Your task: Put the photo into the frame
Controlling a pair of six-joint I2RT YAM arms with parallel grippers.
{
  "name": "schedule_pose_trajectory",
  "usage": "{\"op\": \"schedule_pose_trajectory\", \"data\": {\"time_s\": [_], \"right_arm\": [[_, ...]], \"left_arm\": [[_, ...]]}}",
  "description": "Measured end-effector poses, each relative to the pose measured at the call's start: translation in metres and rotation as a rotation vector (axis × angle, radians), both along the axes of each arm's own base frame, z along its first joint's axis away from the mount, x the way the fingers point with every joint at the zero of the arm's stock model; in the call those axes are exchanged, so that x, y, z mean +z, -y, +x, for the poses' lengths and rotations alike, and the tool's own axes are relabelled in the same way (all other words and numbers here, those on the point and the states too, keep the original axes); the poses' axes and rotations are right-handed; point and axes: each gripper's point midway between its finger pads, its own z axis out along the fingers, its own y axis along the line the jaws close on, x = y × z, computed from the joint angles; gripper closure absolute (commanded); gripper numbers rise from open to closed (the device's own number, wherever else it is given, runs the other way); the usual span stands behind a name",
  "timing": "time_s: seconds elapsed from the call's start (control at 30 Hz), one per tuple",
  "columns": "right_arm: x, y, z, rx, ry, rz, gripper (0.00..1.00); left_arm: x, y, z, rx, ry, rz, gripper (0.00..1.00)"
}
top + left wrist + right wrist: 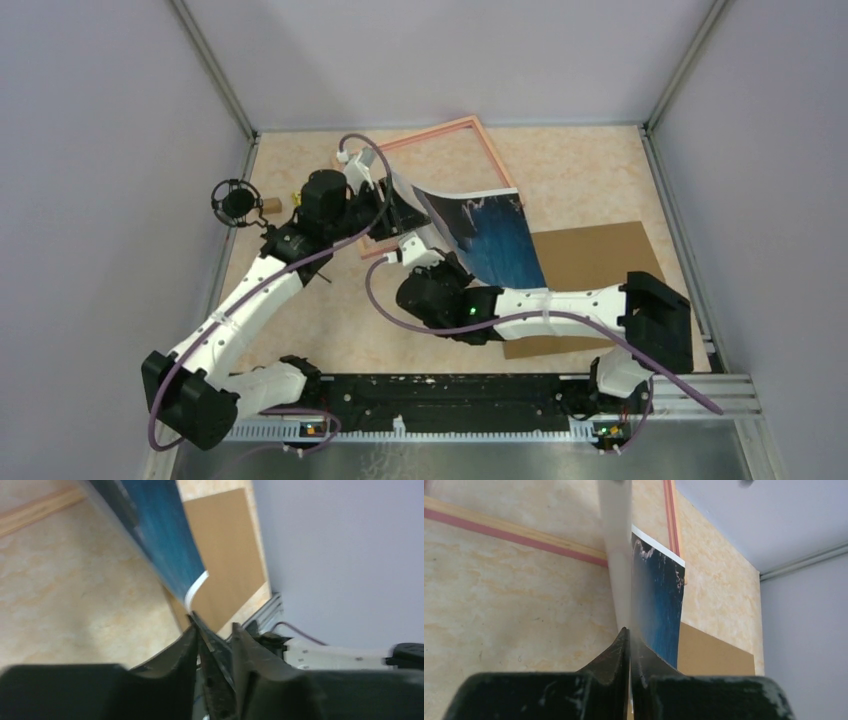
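Jaws of the right gripper (pixel 630 632) pressed together on one edge of the photo (pixel 656 595), with the sheet clamped between two dark fingers (pixel 614 655): plain white back to the left of the pinch, blue-and-white printed face to the right. Jaws of the left gripper (pixel 214 627) about half open, with nothing between them. In the top view, both grippers close together at the left side of the sheet, the left one farther from the arm bases, the right one nearer. Photo raised off the table (pixel 320 330) and bowed, printed face turned up and to the right, one white-bordered corner curled over in the left wrist view. Not inside the frame (pixel 514 532). Frame flat on the far part of the table, set askew, with its near portion hidden behind the lifted sheet and the left gripper. Brown cardboard (pixel 595 262) flat on the table to the right of the photo, near the frame but apart from it, with the right forearm across its near edge. Small tan block (pixel 271 206) near the far left edge of the table, beside the left arm.
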Motion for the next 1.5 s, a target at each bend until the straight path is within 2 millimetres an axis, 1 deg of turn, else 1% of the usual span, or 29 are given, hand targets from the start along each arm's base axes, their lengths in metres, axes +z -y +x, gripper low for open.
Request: {"op": "schedule_pose_trajectory", "data": {"time_s": [0.03,0.1,0.13,0.2,0.23,0.27,0.3,0.37,0.43,0.5,0.53,0.6,0.67,0.7,0.77,0.8,0.87,0.93,1.0,1.03,1.07,1.1,1.13,1.17,1.23,1.3,1.4,1.47,1.5], "right_arm": [[0.003,0.002,0.002,-0.005,-0.002,0.013,1.0],[0.014,0.009,0.009,-0.014,-0.006,0.057,1.0],[0.023,0.013,0.012,-0.019,-0.006,0.091,1.0],[0.04,0.02,0.018,-0.018,-0.006,0.157,1.0],[0.049,0.024,0.021,-0.015,-0.006,0.198,1.0],[0.059,0.027,0.025,-0.01,-0.005,0.245,1.0],[0.067,0.03,0.027,-0.004,-0.006,0.285,1.0],[0.083,0.033,0.035,0.015,-0.01,0.37,1.0],[0.092,0.031,0.044,0.04,-0.018,0.438,1.0],[0.102,0.02,0.054,0.086,-0.039,0.507,1.0],[0.108,0.012,0.059,0.113,-0.051,0.546,1.0],[0.128,-0.01,0.071,0.181,-0.067,0.643,1.0],[0.149,-0.033,0.078,0.254,-0.074,0.727,1.0],[0.161,-0.044,0.08,0.291,-0.073,0.77,1.0],[0.184,-0.066,0.078,0.378,-0.074,0.852,1.0],[0.194,-0.072,0.077,0.412,-0.073,0.887,1.0],[0.219,-0.084,0.072,0.495,-0.064,0.974,1.0],[0.234,-0.084,0.076,0.523,-0.044,1.051,1.0],[0.241,-0.073,0.088,0.512,-0.012,1.135,1.0],[0.236,-0.06,0.097,0.488,0.004,1.186,1.0],[0.224,-0.045,0.106,0.453,0.01,1.225,1.0],[0.208,-0.029,0.115,0.411,0.011,1.26,1.0],[0.185,-0.012,0.126,0.362,0.011,1.301,1.0],[0.164,0.0,0.134,0.32,0.001,1.323,1.0],[0.107,0.024,0.156,0.201,-0.04,1.362,1.0],[0.061,0.037,0.174,0.103,-0.089,1.389,1.0],[0.009,0.05,0.191,-0.024,-0.131,1.414,1.0],[-0.004,0.056,0.198,-0.078,-0.124,1.426,1.0],[-0.007,0.059,0.199,-0.097,-0.113,1.433,1.0]], "left_arm": [[0.011,0.0,0.003,-0.009,0.044,0.01,0.34],[0.045,-0.002,0.013,-0.007,0.159,0.036,0.23],[0.065,-0.006,0.019,0.003,0.229,0.054,0.19],[0.112,-0.016,0.027,0.043,0.386,0.09,0.12],[0.132,-0.021,0.03,0.066,0.453,0.102,0.09],[0.157,-0.029,0.032,0.103,0.538,0.118,0.08],[0.175,-0.037,0.03,0.133,0.603,0.129,0.07],[0.209,-0.058,0.021,0.21,0.74,0.153,0.04],[0.231,-0.077,0.007,0.269,0.829,0.16,0.02],[0.256,-0.095,-0.01,0.333,0.935,0.139,0.02],[0.263,-0.1,-0.016,0.355,0.969,0.131,0.02],[0.28,-0.114,-0.031,0.405,1.049,0.107,0.02],[0.29,-0.125,-0.039,0.457,1.11,0.092,0.03],[0.292,-0.129,-0.04,0.48,1.128,0.09,0.03],[0.287,-0.133,-0.037,0.513,1.143,0.094,0.03],[0.281,-0.134,-0.034,0.527,1.143,0.096,0.03],[0.258,-0.133,-0.024,0.538,1.121,0.117,0.02],[0.239,-0.131,-0.015,0.541,1.098,0.142,0.02],[0.217,-0.128,-0.002,0.538,1.065,0.18,0.02],[0.207,-0.125,0.005,0.534,1.048,0.199,0.02],[0.199,-0.123,0.011,0.531,1.036,0.214,0.01],[0.192,-0.121,0.017,0.524,1.024,0.227,0.01],[0.185,-0.118,0.022,0.515,1.014,0.238,0.01],[0.179,-0.116,0.027,0.505,1.005,0.248,0.01],[0.159,-0.114,0.04,0.486,0.973,0.28,0.01],[0.142,-0.113,0.049,0.463,0.943,0.302,0.01],[0.127,-0.113,0.062,0.429,0.902,0.303,0.01],[0.121,-0.116,0.069,0.418,0.875,0.288,0.01],[0.12,-0.117,0.071,0.415,0.867,0.274,0.01]]}}
